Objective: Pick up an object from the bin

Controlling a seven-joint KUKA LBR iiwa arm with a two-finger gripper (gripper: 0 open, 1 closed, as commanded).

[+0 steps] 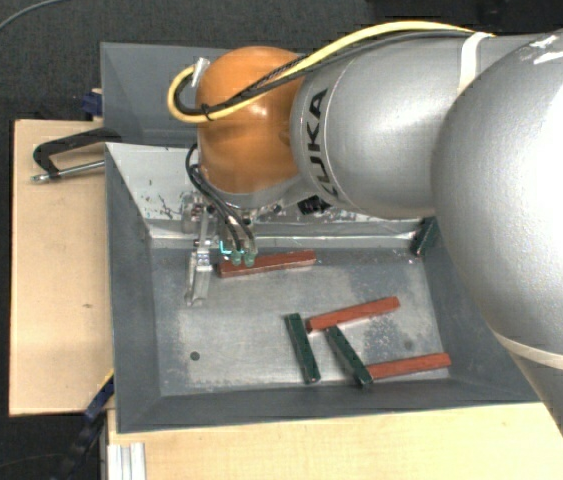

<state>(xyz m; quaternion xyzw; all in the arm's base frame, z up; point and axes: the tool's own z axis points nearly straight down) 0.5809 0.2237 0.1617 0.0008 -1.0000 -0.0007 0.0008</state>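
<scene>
Sticks make up all the loose things we see in the grey metal bin [131,298]: flat, narrow, straight-edged strips, some red-brown and some dark green, matt against the dull, speckled floor.

We see the smooth, rounded silver arm [411,118] reaching in from the right. It ends in a glossy domed orange cover [246,118] with a thin yellow cable [361,38] looped over it. Below the cover the gripper [213,263] hangs low at the back left of the bin, close to the floor and just in front of the back wall.

A long red-brown flat stick [271,261] lies there along the foot of the back wall, and its left end reaches right up to the gripper. A small green patch shows at that end. We cannot tell whether the gripper is released, clenched or grasping the stick, as dark wiring and metal parts crowd the spot.

Towards the front right four more strips lie flat in a loose cluster, well apart from the gripper. A dark green stick [301,348] and a second dark green stick [348,356] lie slanted side by side. A red-brown stick [353,313] lies just behind them and another red-brown stick [408,367] to their right. A short dark green piece [423,236] leans in the back right corner.
</scene>
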